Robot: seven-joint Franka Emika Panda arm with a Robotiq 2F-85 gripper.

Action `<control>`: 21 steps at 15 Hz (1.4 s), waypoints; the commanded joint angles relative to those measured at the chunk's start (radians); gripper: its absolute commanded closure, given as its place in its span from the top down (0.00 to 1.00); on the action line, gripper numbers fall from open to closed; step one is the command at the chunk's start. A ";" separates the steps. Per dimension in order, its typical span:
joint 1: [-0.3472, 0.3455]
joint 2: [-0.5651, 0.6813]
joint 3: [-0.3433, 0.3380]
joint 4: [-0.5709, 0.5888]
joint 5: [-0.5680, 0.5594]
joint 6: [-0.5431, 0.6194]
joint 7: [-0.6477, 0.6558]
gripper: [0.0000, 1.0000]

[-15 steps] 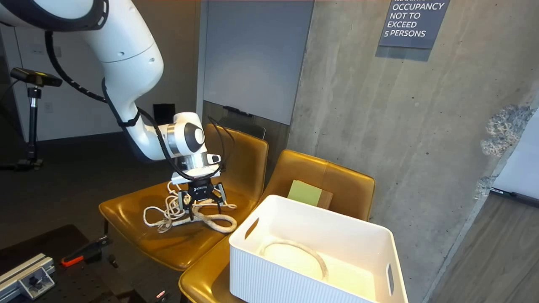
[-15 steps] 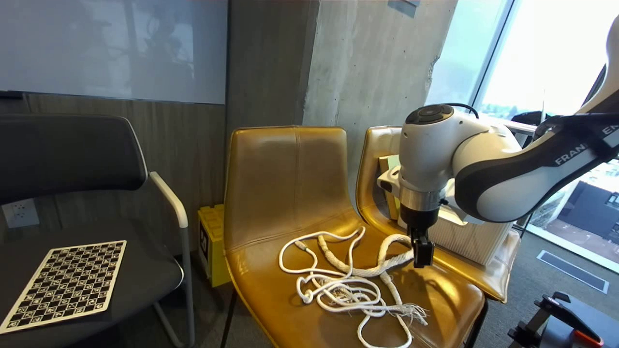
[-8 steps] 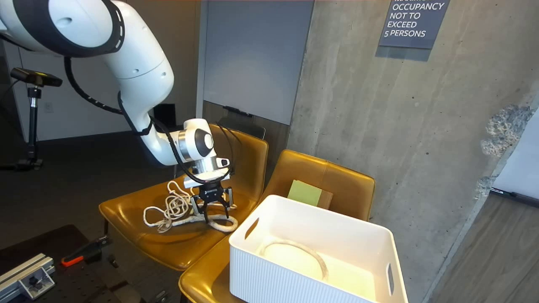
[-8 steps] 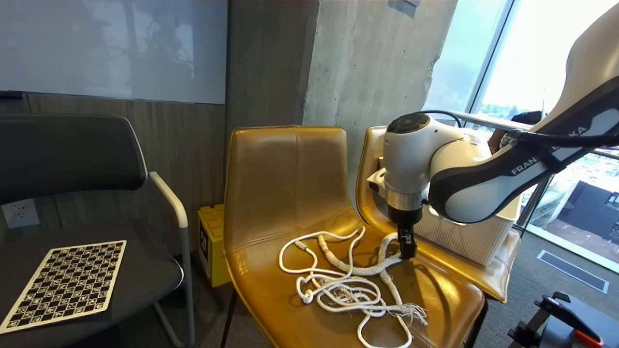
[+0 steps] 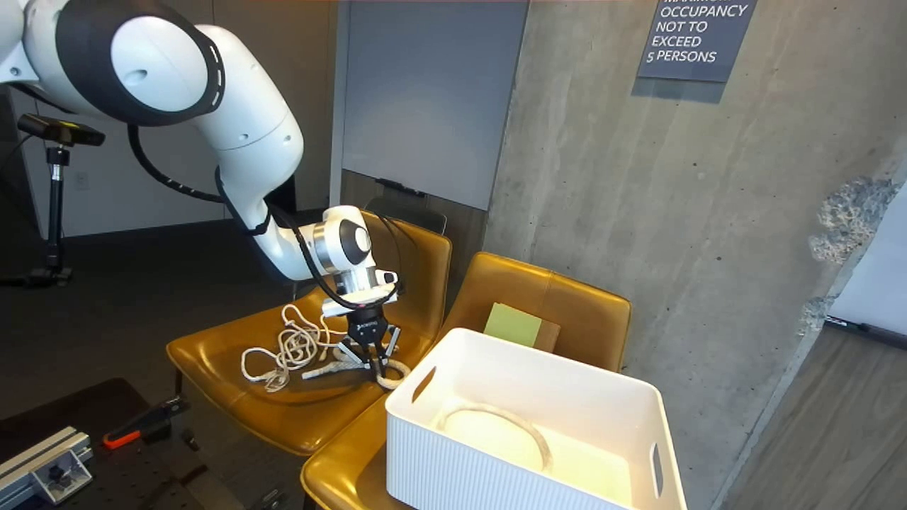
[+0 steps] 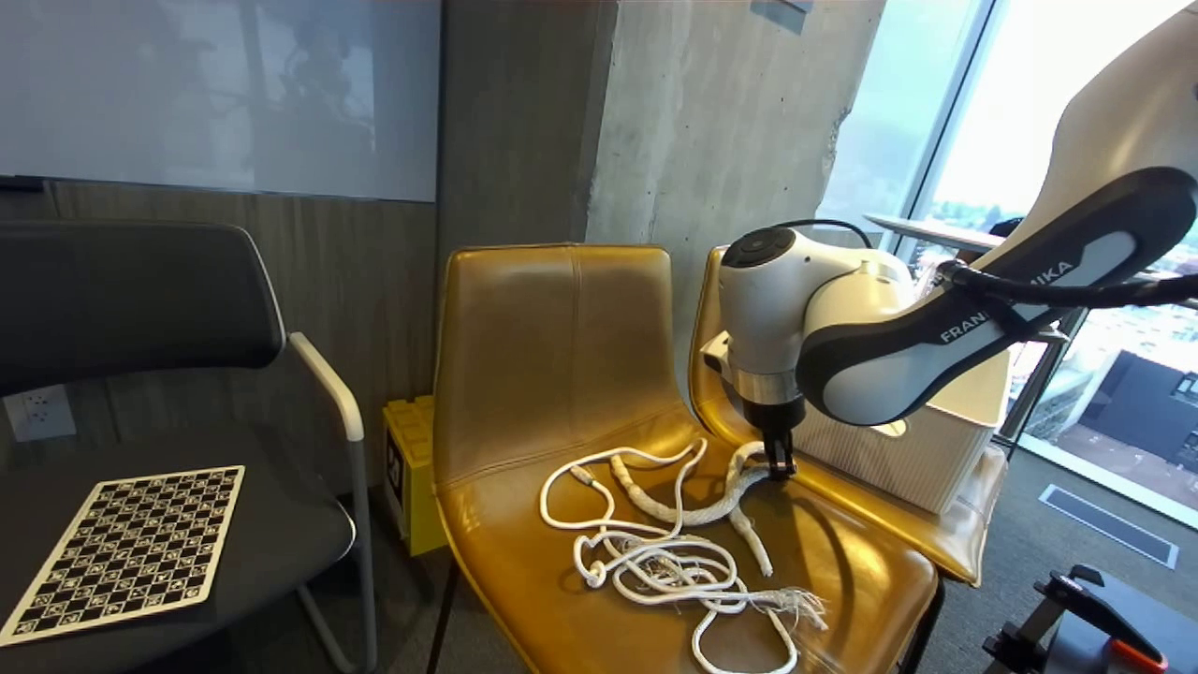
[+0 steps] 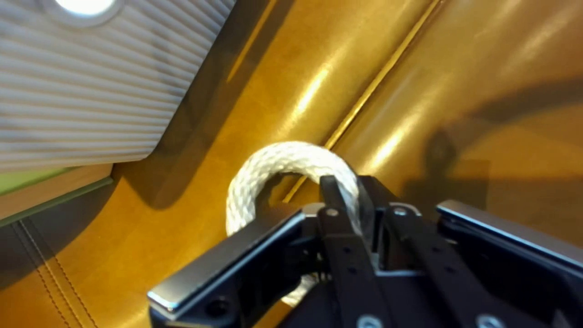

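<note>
Changes since the earlier frames, left to right: thin cord [image 5: 294, 347] essentially unshifted, tangled on the ochre chair [image 5: 212, 354]; thick rope [image 6: 693, 518] dragged slightly towards the ribbed bin [image 5: 460, 467], lower end now clear of the frayed strands [image 6: 800, 604]; pincer [image 7: 347, 187] shifted nearer the bin, its 2 fingers formerly spread, now pinching the rope's loop from both sides.

Hidden or indistinct, in the same order: course of the cord, lost among its own coils; stretch of rope beneath the pincer's body, covered in the wrist view; fingertips, small and dark in both exterior views; height of the loop over the seat's edge, resting or lifted, impossible to tell; lower part of the green-and-brown panel [image 5: 514, 326], masked by the bin; base of the bin, cut off by the lower frame edge in an exterior view.

Appearance of the rope: off-white, plaited, far thicker than the cord; left to right, a curved end, a shallow bend, a short tail slanting down the seat, then a round loop at the pincer. Location: on the ochre chair, loop near the bin. Similar pale ring [image 5: 543, 448] inside the bin.
</note>
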 commanded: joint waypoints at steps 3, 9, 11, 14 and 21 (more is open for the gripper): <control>0.010 -0.006 -0.012 0.031 -0.011 -0.042 0.003 0.03; 0.085 -0.271 -0.008 -0.188 -0.050 -0.040 0.125 0.03; 0.115 -0.371 -0.013 -0.243 -0.102 -0.044 0.203 0.03; 0.121 -0.521 0.002 -0.299 -0.178 -0.030 0.344 0.03; 0.026 -0.781 0.044 -0.219 -0.046 -0.116 0.423 0.03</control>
